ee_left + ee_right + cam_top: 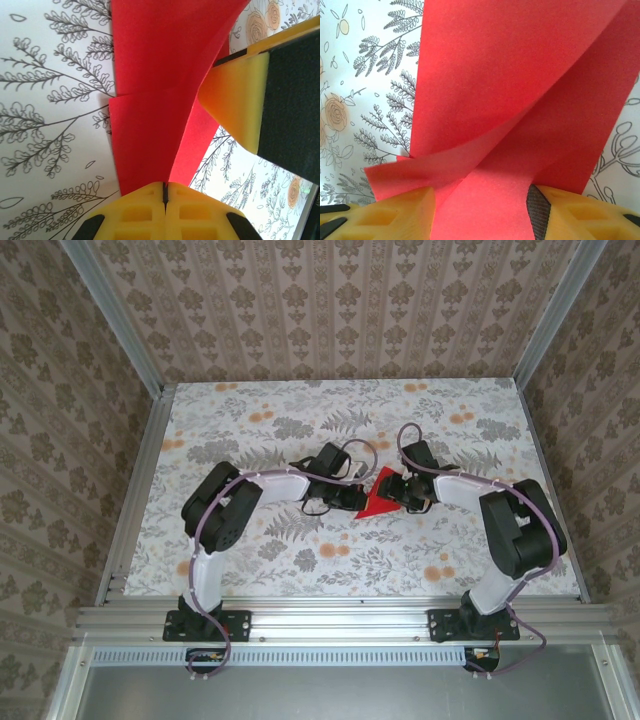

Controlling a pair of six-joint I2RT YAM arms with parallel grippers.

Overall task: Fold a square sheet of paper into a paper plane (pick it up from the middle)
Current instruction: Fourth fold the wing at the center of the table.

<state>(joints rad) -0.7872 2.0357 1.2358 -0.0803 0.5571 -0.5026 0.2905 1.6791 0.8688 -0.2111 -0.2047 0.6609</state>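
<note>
Top cam: we see both arms reaching in twd the table centre, wrists nearly nose to nose. The red paper sheet (377, 506) sits btwn them at abt mid-table. From here it reads as a small red triangle, narrow end twd the far side, wide edge twd the arm bases. Left gripper (354, 499) is at its left edge and right gripper (397, 490) at its right edge. The table (450, 560) has a white floral cover w/ grey leaves and orange blooms.

Left wrist cam: the left gripper's yellow fingers (135, 210) are pressed together, seam closed, and the paper comes straight out of that seam, so we read it as clamped on the sheet. The paper is plain bright red, matte, no print. It's not flat. A lower flap w/ a straight top edge overlaps an upper panel, and a diagonal bend runs up to the right. A yellow finger (235, 105) of the right gripper, w/ black backing, comes in from the right and meets the sheet's right edge.

Right wrist cam: the right gripper's fingers (395, 215) stand apart, one yellow tip at each bottom corner, w/ the sheet passing loosely thru the gap and not pinched. A dark pad shows on the inner face of the tip at frame right. The sheet has a wide upper panel w/ a straight left edge and a long diagonal fold from lower left to upper right. A small flap pokes out left over the left tip.
</note>
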